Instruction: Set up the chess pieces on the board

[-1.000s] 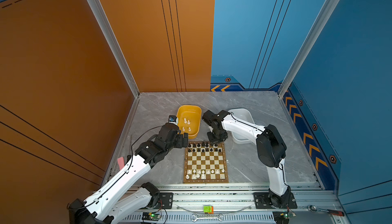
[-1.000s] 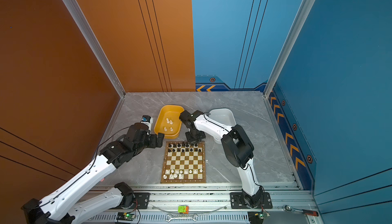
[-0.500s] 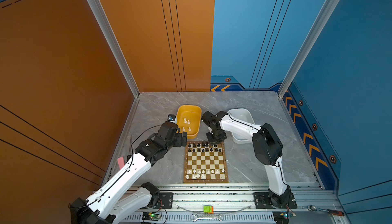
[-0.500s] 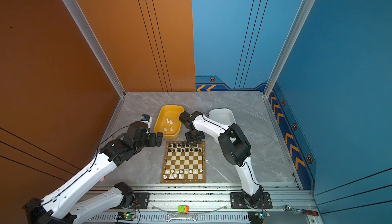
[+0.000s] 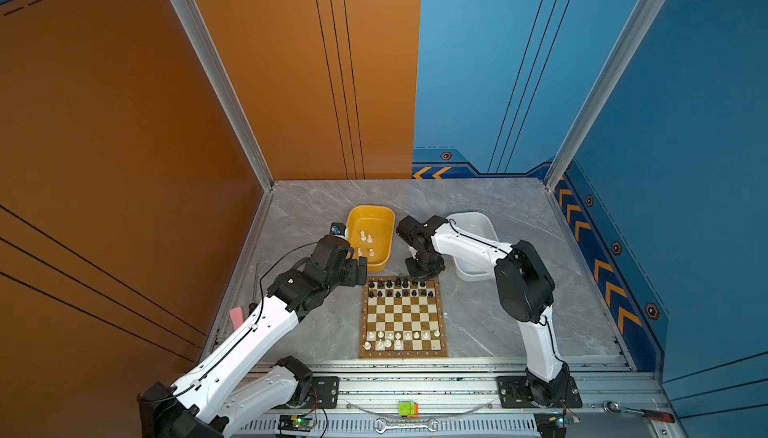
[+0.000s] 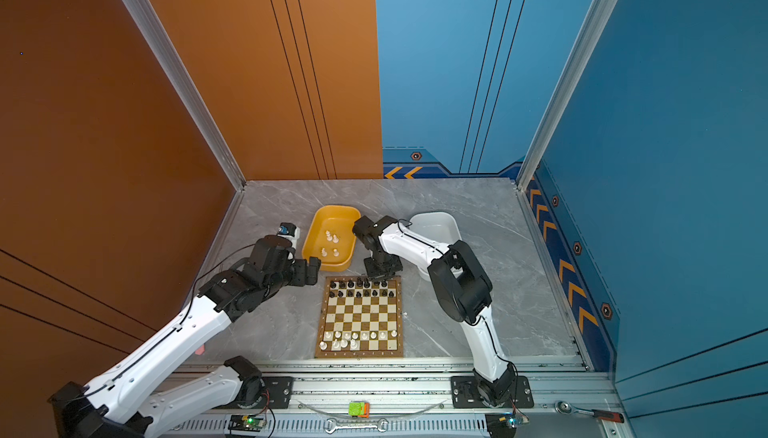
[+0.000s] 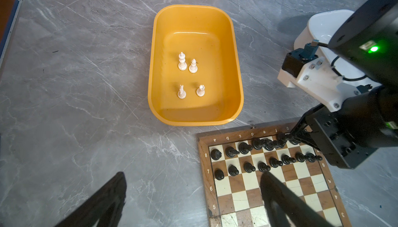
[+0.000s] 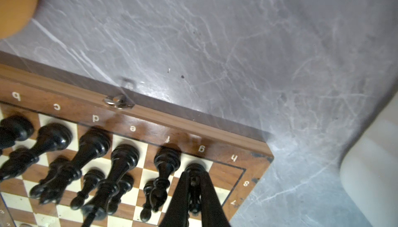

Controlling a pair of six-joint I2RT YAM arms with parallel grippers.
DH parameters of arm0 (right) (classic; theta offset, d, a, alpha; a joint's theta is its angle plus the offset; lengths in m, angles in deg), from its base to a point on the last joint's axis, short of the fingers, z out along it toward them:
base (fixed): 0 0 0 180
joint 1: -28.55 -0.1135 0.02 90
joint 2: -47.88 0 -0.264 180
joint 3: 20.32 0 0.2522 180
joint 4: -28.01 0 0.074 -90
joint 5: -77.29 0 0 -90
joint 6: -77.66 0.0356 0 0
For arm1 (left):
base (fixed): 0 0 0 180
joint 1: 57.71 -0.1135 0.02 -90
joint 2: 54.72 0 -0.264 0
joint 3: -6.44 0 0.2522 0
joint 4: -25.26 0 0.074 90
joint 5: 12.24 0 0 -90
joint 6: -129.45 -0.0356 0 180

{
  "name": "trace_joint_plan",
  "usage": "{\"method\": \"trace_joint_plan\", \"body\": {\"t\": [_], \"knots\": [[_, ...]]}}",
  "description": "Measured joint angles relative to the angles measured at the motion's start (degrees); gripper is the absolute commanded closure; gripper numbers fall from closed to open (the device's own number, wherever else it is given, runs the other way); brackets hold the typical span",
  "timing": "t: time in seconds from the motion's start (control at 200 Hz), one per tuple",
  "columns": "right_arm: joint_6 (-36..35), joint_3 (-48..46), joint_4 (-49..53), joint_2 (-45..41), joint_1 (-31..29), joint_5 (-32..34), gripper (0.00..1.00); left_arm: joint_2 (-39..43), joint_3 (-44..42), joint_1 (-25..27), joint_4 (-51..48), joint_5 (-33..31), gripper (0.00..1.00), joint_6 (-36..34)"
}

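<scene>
Against a second ago, we see little change in both top views. The right gripper (image 5: 422, 278) is still at the far edge of the board (image 5: 402, 355), and its arm's elbow has shifted only slightly. The left gripper (image 5: 360, 267) hovers where it was, off the board's far left corner and next to the yellow tub (image 5: 384, 213).

In the right wrist view, the right gripper's fingers (image 8: 183, 193) stand close on either side of a black piece (image 8: 195, 169) that is upright on square g8, in the far row. We cannot tell whether they still pinch it or have just let go.

The other black chess pieces (image 5: 399, 288) fill the two far rows of the board, except for the empty square h8. The white chess pieces (image 5: 399, 336) stand in the two near rows.

In the left wrist view, the left gripper's fingers (image 7: 103, 200) are spread wide with nothing between them. One is over the grey table (image 7: 75, 86) and the other over the middle of the board. Ahead of them, four white pieces (image 7: 182, 61) stand upright in the yellow tub. A white tub (image 5: 478, 224) sits behind the right arm.
</scene>
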Motion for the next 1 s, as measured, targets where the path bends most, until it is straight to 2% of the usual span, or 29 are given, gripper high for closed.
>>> {"method": "trace_joint_plan", "body": {"t": [0.325, 0.641, 0.816, 1.001], "knots": [[0.0, 1.0, 0.1, 0.0, 1.0, -0.1, 0.75, 0.0, 0.0, 0.0, 0.2, 0.4, 0.02, 0.0], [-0.2, 2.5, 0.5, -2.2, 2.7, 0.0, 0.74, -0.2, 0.0, 0.0, 0.7, 0.4, 0.02, 0.0], [-0.8, 3.4, 0.8, -5.4, 7.3, 0.9, 0.72, -2.1, 0.7, 0.0, 1.6, 0.9, 0.02, 0.0], [-2.5, 2.9, 1.4, -9.5, 14.7, 3.5, 0.72, -7.2, 4.3, 0.9, 3.7, 1.9, 0.02, -0.2]]}}
